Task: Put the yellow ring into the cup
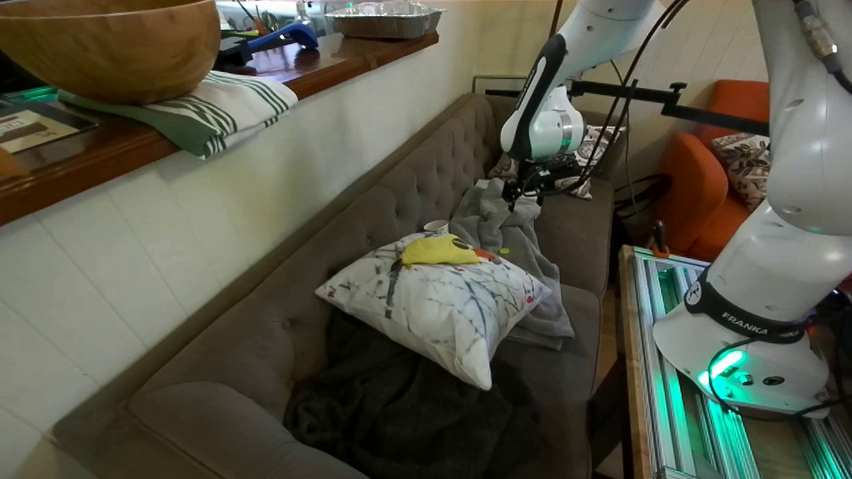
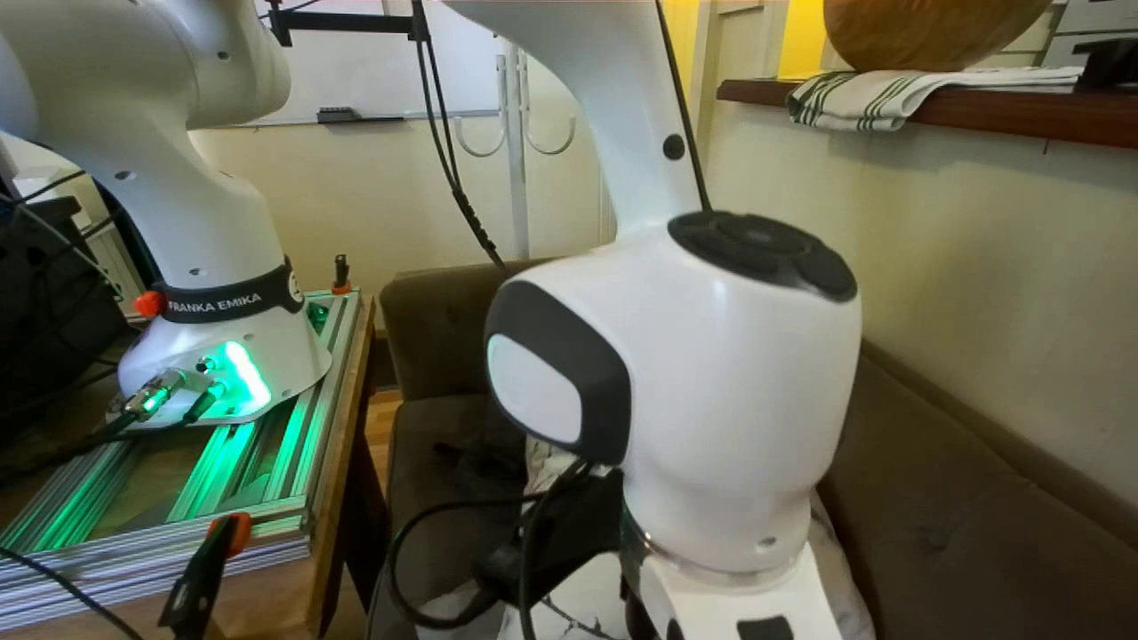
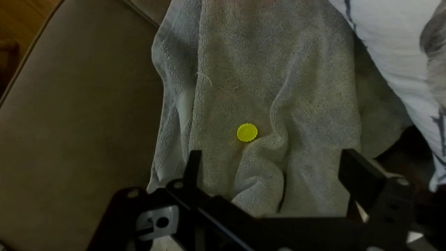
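Observation:
The yellow ring, which looks like a small flat disc with a notched edge, lies on the grey towel on the couch in the wrist view [image 3: 247,132] and in an exterior view [image 1: 504,251]. The white cup [image 1: 436,227] stands behind the patterned pillow against the couch back; the pillow hides its lower part. It is out of the wrist view. My gripper [image 3: 270,155] is open and empty, above the towel. The ring lies ahead of the fingertips and left of the middle between them. The gripper also shows in an exterior view [image 1: 526,198], above the couch, beyond the ring.
The white patterned pillow [image 1: 432,313] with a yellow bird print rises beside the ring and cup. The grey towel [image 1: 536,293] has folds, one touching or very near the ring. The couch back [image 1: 373,226] runs along the wall. A dark blanket [image 1: 399,406] lies in front.

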`<control>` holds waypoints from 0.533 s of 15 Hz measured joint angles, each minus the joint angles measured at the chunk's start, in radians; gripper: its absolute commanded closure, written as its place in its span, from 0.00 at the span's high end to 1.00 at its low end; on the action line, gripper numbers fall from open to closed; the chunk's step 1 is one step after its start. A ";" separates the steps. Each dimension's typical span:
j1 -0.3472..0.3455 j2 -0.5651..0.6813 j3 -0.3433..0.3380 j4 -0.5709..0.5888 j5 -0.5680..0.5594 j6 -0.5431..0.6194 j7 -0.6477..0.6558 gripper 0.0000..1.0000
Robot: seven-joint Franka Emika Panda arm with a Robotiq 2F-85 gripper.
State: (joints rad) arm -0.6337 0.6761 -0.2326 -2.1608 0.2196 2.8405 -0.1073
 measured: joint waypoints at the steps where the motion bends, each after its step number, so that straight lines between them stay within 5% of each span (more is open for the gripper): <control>1: -0.010 0.034 0.004 0.026 -0.001 -0.013 -0.001 1.00; 8: -0.006 0.166 -0.013 0.112 -0.016 -0.004 0.016 1.00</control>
State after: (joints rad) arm -0.6396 0.8423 -0.2461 -2.0489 0.2038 2.8367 -0.0914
